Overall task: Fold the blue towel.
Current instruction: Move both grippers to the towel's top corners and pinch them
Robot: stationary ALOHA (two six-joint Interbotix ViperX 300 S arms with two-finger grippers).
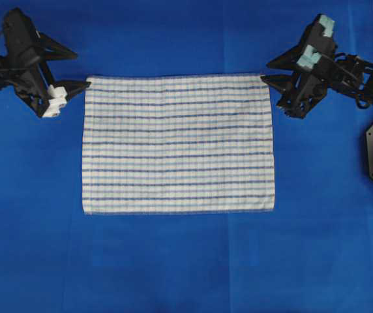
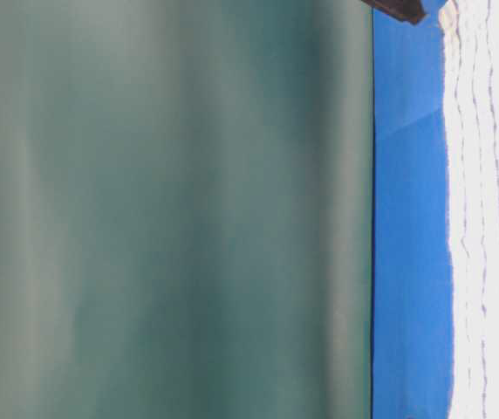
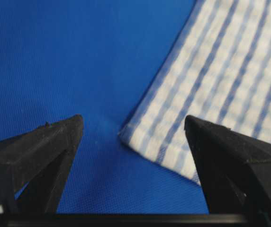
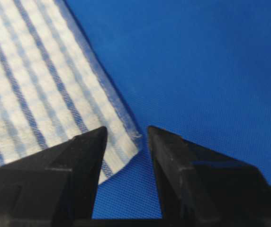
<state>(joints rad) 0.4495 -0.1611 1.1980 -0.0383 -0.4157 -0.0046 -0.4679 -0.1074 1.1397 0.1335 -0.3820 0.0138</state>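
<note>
Overhead view – whole blue towel [image 1: 178, 143] flat; wrist views – left gripper [image 3: 133, 130] and right gripper [image 4: 126, 137] unclenched at its corners.

Blue towel [image 1: 178, 143]: woven cloth, matt, coarse. Table covering [image 1: 173, 261]: smooth matt fabric. Fingers [image 3: 40, 146]: matt black plastic.

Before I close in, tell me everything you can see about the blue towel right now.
The blue towel is a rectangular white woven cloth checked with thin dark-blue and pale-blue stripes. It lies flat, unfolded and nearly unwrinkled on the blue table covering, long edges running left to right in the overhead view. Its two far corners sit at the open claws: the left claw straddles one corner, the right claw the other. Neither grips it yet.
</note>
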